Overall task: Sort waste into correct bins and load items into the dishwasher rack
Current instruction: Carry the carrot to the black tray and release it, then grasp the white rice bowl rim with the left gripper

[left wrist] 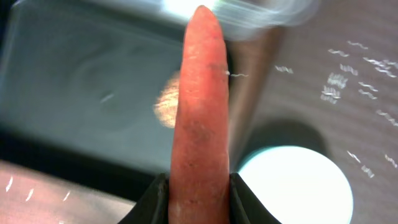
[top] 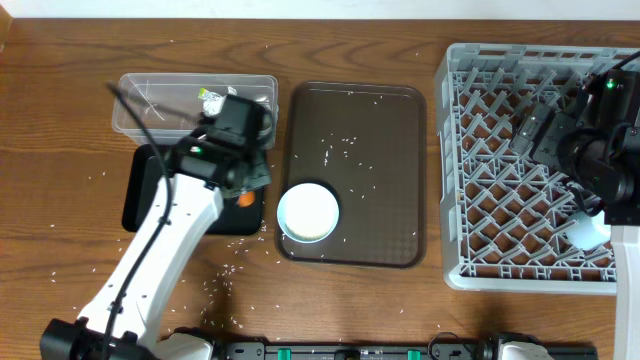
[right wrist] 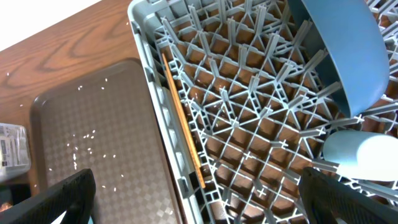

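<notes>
The left hand (left wrist: 199,190) is closed on a small orange carrot (left wrist: 200,106), its two dark fingers (left wrist: 155,200) pressing the thick end from either side while the tip points away from the wrist camera. From overhead, the carrot hangs over the right part of the shallow black rectangular tray (top: 148,190). The clear plastic rectangular tub (top: 190,118) lies just behind that tray, with a yellow-green wrapper (top: 211,99) inside it. A blurred brown food lump (left wrist: 165,103) lies in the black tray, behind the carrot. To the right, a white bowl (top: 308,212) sits at the near left corner of the larger brown serving tray (top: 385,150), which is sprinkled with loose white rice grains (top: 338,150); more grains dot the wooden worktop (top: 60,100). The right hand (right wrist: 199,193) hovers spread wide above the large square grey plastic crate (top: 500,170) of diamond cells. In it, a large dark-blue round dish (right wrist: 348,50) stands tilted among the pegs, and a small light-blue cup (right wrist: 360,155) lies nearby.
</notes>
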